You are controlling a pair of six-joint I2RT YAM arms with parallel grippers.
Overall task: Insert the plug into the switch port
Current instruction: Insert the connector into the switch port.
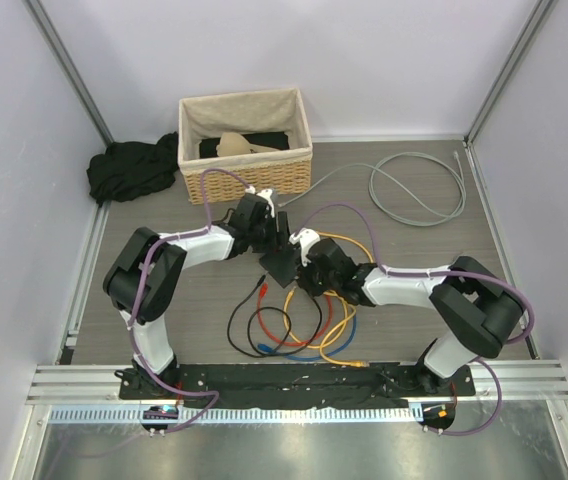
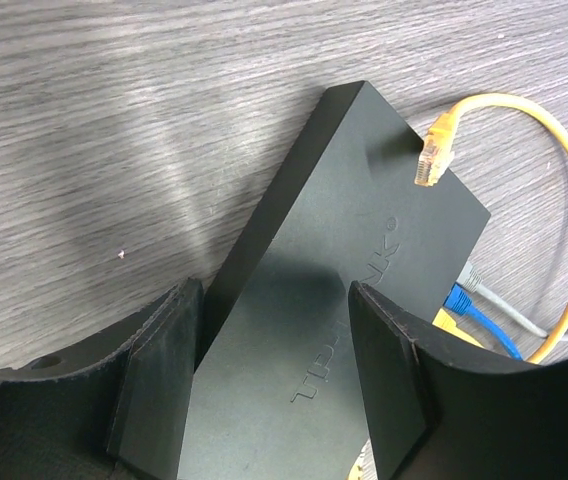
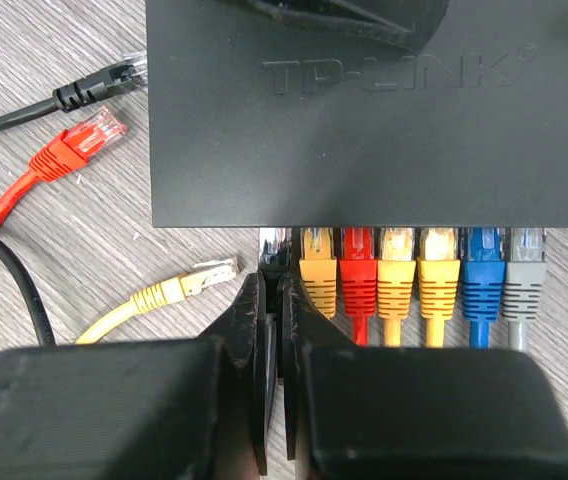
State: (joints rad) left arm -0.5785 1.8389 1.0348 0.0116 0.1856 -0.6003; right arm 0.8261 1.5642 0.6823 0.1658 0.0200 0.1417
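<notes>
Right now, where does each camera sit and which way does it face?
Top external: above and behind the robot, looking down on the table; left arm and right arm show whole.
Left wrist: on the left arm, looking down at the switch; the open left tool frames it.
Right wrist: on the right arm, facing the switch's plug row; the shut right tool shows.
Shared: both wrist views show the switch's lettered top.

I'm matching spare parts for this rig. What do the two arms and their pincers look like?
The left arm and right arm share a look: white links between bulky black joint housings, with a purple cable looping along each. The left pincer and right pincer have matte black, flat-faced fingers.
</notes>
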